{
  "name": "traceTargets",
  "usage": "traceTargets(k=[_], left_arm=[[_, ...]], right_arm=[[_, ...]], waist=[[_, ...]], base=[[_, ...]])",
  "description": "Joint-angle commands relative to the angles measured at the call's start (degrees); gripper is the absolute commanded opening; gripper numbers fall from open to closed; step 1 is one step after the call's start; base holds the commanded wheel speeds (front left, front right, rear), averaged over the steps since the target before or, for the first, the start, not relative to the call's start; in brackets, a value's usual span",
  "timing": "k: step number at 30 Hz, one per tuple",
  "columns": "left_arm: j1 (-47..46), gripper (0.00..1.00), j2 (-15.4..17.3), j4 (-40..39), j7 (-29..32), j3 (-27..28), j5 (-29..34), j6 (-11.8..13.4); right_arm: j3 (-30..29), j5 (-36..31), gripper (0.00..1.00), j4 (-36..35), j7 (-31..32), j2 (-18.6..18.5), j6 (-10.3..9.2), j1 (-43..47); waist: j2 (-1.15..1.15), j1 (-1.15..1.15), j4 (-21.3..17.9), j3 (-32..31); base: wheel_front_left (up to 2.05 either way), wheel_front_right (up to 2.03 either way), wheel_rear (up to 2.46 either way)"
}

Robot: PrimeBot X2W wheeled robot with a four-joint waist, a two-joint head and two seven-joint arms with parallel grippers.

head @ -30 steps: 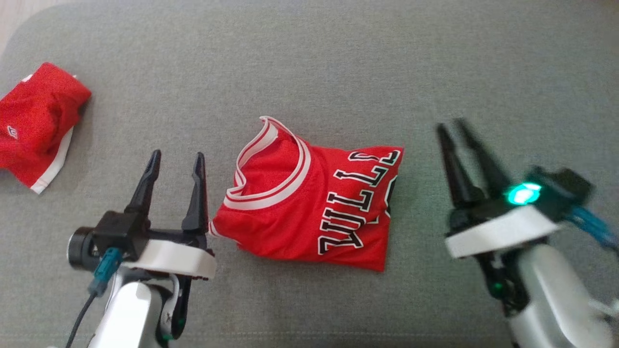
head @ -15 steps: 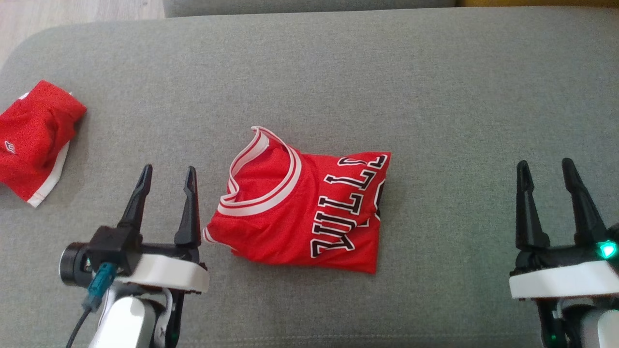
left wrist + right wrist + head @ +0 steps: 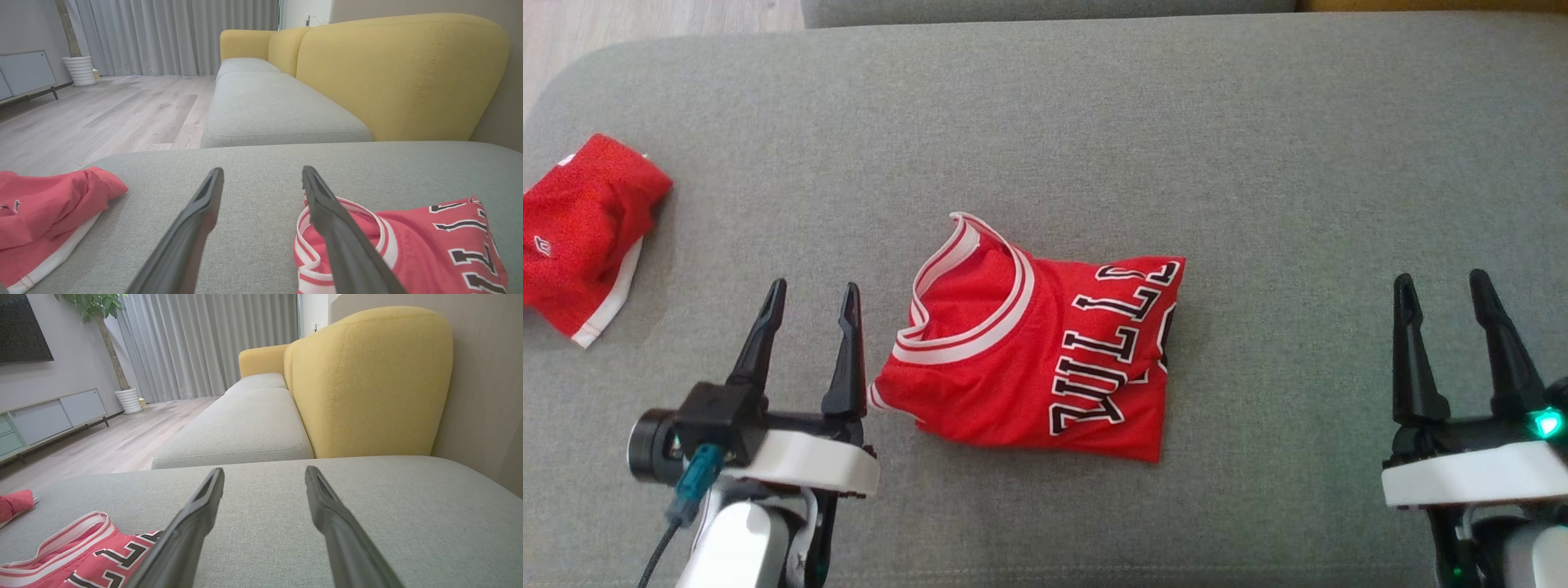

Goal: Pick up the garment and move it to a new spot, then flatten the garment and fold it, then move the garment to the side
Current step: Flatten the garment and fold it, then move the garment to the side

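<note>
A folded red jersey (image 3: pixel 1037 351) with black-and-white lettering and a white-striped collar lies in the middle of the grey cushion (image 3: pixel 1094 139). It also appears at the lower right of the left wrist view as the jersey (image 3: pixel 429 245) and at the lower left of the right wrist view as the jersey (image 3: pixel 81 555). My left gripper (image 3: pixel 813 290) stands open just left of the jersey's collar edge, holding nothing. My right gripper (image 3: pixel 1441 282) is open well to the right of the jersey, over bare cushion.
A second red garment with white trim (image 3: pixel 584 224) lies crumpled at the cushion's far left edge, also seen as the red garment (image 3: pixel 45 216). Behind are a yellow sofa backrest (image 3: pixel 400 73), another grey seat (image 3: pixel 273 110) and wooden floor (image 3: pixel 102 118).
A second ago the right gripper stood nearer the jersey; it has drawn back to the lower right. The camera shifted, too. Over the last half second almost nothing moved.
</note>
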Motion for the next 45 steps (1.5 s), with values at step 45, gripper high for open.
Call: traceTargets(k=[45], left_arm=[[3.5,1.00,2.6,-1.9,-0.1,0.4,-0.9,2.1]], right_arm=[[2.3,-0.8,1.00,-3.7,3.6,-0.2,0.39,4.7]], waist=[[0.00,0.00,0.6,-6.4]], base=[[0.00,0.00,0.00]])
